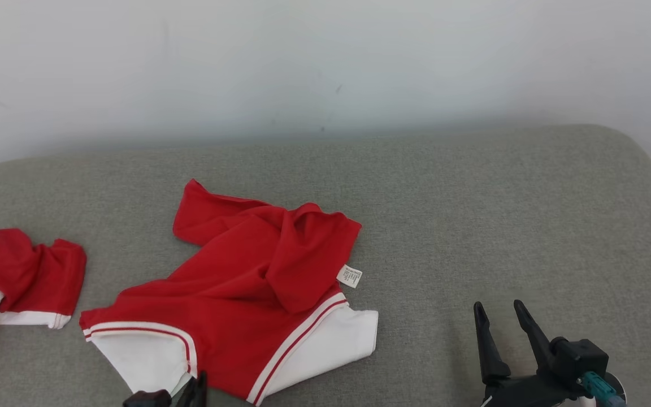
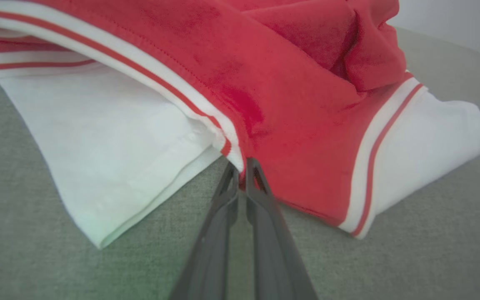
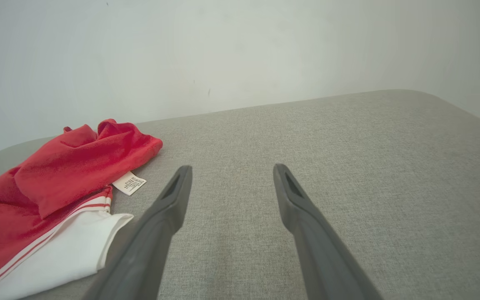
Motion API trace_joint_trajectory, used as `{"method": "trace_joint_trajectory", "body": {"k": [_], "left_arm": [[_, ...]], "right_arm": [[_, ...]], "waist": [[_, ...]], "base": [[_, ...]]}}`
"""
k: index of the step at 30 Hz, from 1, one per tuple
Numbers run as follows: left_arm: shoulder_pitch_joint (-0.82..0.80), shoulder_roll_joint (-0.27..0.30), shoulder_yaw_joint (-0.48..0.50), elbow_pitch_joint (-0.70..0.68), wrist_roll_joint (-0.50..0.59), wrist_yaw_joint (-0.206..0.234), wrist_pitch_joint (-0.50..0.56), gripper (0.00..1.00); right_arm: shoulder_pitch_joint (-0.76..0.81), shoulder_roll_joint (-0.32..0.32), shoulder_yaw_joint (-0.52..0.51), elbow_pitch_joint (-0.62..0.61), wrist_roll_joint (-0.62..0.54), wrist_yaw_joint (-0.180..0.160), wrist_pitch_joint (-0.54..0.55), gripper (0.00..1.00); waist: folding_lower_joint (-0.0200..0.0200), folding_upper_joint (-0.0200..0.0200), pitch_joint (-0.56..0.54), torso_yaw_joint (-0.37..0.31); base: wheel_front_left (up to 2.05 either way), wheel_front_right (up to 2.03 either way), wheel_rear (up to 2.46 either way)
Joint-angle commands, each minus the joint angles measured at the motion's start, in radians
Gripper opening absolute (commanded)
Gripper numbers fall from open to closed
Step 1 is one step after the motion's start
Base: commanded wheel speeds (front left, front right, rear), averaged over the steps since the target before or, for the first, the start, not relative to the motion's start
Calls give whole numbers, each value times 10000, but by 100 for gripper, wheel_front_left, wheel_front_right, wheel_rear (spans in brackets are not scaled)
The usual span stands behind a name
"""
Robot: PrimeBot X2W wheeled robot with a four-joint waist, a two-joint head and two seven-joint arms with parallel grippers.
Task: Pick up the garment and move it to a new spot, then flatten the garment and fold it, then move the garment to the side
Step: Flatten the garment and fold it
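Gripping the red-and-white shirt (image 2: 290, 104) by its hem at the tips of the left tool (image 2: 242, 166), nearly closed. Holding the right tool (image 1: 498, 305) wide, empty, above the counter (image 1: 472, 198), shirt to its left.

— Where's your garment (image 1: 235, 282)?
— Crumpled on the grey counter (image 1: 472, 198), another red piece (image 1: 20, 271) lying left of it. Your right claw (image 1: 497, 305) stands spread; your left claw (image 1: 196, 387) meets the white hem, perhaps gripping.

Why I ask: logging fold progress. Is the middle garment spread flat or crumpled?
Crumpled: the garment lies bunched, its red upper part folded over itself in ridges, care label flipped out.
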Motion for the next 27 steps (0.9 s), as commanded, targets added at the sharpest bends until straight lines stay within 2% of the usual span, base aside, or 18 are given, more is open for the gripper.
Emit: {"method": "trace_joint_trajectory", "body": {"k": [1,5,8,15,16,17,25,27], "left_arm": [[-95,150,100,-83,-4,-8,-106,0],[138,567,448,-612,-112,161,-90,0],[634,998,674,-1221,-331,434,517,0],[2025,1603,893,-3461,-452,1445,1854,0],[2090,1629,896,-3707,-349,1541,1795,58],[2117,1579,945,-3899,-357,1664,1667,100],[1953,1373,982,-5063,245,2103,502,100],[1905,1388,957,-5106,299,2065,348,100]], "right_arm": [[165,-9,-16,-2,-58,35,-14,100],[225,-14,-38,-10,15,35,-4,100],[320,-11,-51,33,87,35,-16,100],[373,-11,-33,190,109,35,156,100],[333,-11,32,225,84,35,192,100],[272,-9,82,264,49,35,185,100],[-780,-17,581,1148,-276,35,583,100],[-1241,-17,637,1560,-326,35,636,100]], "waist": [[-1,-1,-144,326],[-1,-1,-272,704],[-1,-1,-350,912],[-1,-1,-362,1253],[-1,-1,-370,1292],[-1,-1,-387,1340],[-1,-1,-472,1774],[-1,-1,-465,1902]], "base": [[0,0,0],[0,0,0],[0,0,0],[0,0,0],[0,0,0],[0,0,0],[0,0,0],[0,0,0]]}}
